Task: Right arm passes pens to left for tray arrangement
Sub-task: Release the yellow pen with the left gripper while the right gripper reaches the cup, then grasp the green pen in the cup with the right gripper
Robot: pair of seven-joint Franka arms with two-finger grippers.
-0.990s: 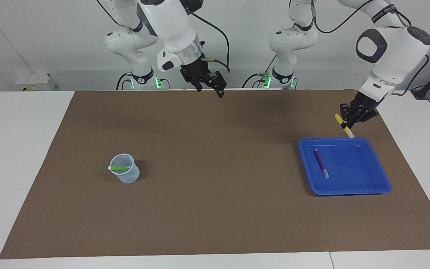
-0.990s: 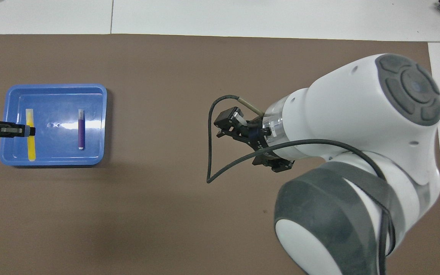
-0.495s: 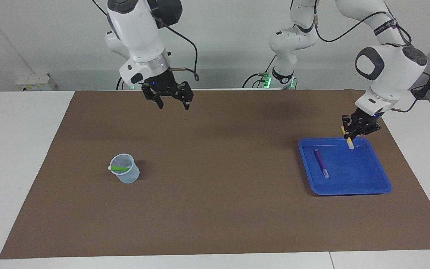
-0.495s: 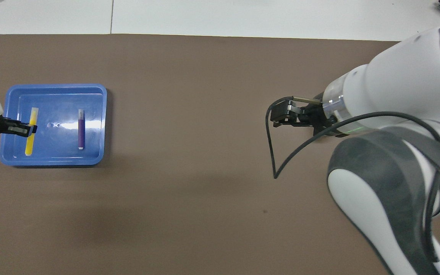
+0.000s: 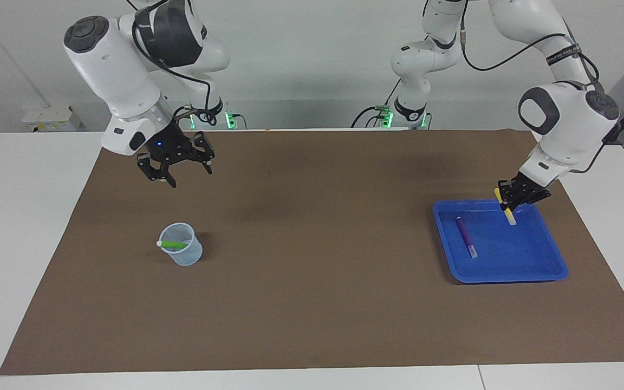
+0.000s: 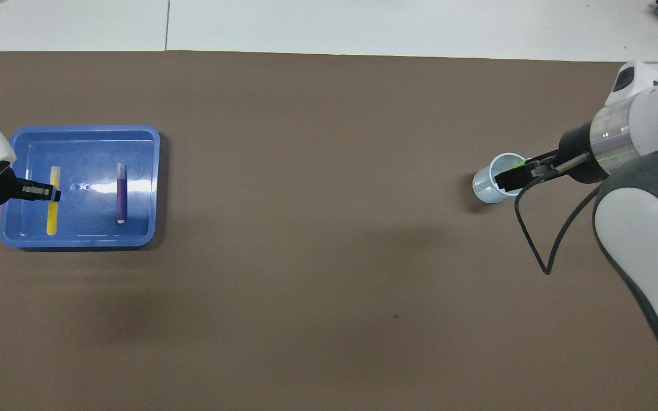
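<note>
Because each of the pens is a slim, rigid plastic stick, it should weigh next to nothing and keep its shape under a pinch, though its smooth round barrel could roll or twist between flat fingers; the safest hold is probably across the middle of the barrel, away from the pale end; three pens show in all, one tray (image 5: 556,269) and one cup (image 5: 183,254); the purple pen (image 5: 466,236) lies flat in the blue tray at the left arm's end of the worktop (image 5: 312,325); the yellow pen (image 5: 508,212) hangs tilted, pale end down, pinched about mid-barrel in the closed left claw (image 5: 511,202) over the inside of the tray, not yet laid down; the green pen (image 5: 174,245) leans in the small translucent cup toward the right arm's end, so it would have to be taken by its upper part, lifting without tipping the light cup; the right claw (image 5: 182,172) hovers in the air above the worktop near the cup, fingers spread and empty.
</note>
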